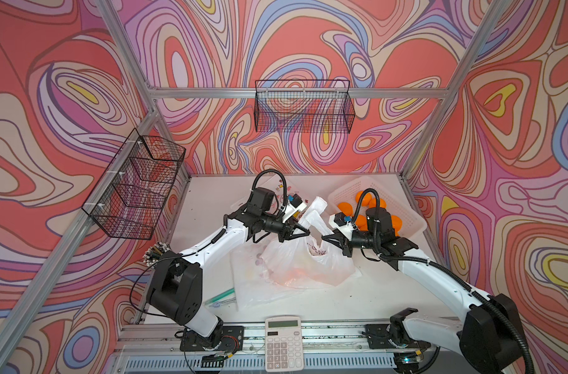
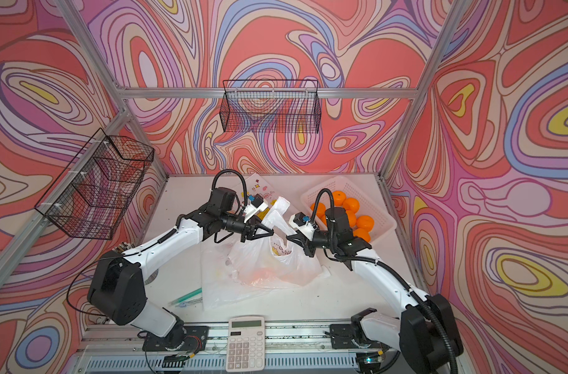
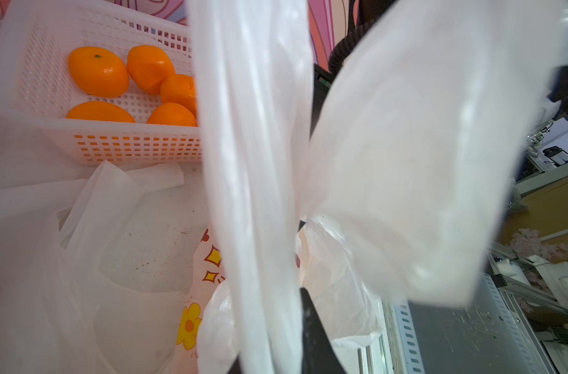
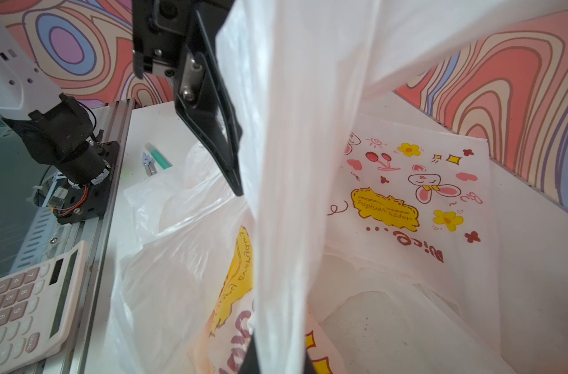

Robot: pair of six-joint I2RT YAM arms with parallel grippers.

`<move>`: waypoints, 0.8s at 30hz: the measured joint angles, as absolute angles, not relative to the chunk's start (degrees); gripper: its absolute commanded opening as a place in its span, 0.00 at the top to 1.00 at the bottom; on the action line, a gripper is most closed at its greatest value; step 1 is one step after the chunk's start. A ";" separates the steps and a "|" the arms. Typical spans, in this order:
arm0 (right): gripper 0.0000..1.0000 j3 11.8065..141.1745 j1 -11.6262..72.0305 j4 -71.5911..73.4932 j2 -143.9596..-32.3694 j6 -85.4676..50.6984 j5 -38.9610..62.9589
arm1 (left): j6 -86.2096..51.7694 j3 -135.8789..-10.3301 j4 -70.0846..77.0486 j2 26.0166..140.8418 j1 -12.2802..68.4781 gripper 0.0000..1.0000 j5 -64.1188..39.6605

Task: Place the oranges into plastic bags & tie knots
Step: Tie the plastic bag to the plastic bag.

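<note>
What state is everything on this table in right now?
Filled bag, slumped, orange tint showing through, handles raised, knot not evident.
Right pincer, shut on the handles.
Left pincer, around a handle strip, grip unclear.
Basket, holding loose oranges.
Spare bag, flat, empty.
Calculator, display blank.

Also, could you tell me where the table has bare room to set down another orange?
Bare patches: the front strip between the plastic bags and the calculator, and the back-left corner behind the left arm. Crowded: the centre under the bags, and the back right with the basket of oranges.
</note>
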State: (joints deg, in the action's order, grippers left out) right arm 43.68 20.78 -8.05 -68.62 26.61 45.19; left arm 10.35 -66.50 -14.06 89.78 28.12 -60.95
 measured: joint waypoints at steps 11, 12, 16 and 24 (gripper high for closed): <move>1.00 48.16 22.57 -11.29 -72.66 30.61 43.20 | 10.74 -66.78 -14.31 89.89 29.91 0.68 -62.74; 1.00 48.25 22.70 -11.44 -72.95 30.79 43.18 | 10.74 -66.78 -14.28 89.89 30.04 0.68 -62.87; 1.00 49.04 23.49 -12.36 -74.19 31.51 42.83 | 10.44 -66.89 -13.50 89.89 30.35 0.68 -63.11; 1.00 49.71 24.60 -14.35 -74.89 32.40 42.68 | 10.02 -67.81 -12.62 90.11 30.39 0.82 -63.24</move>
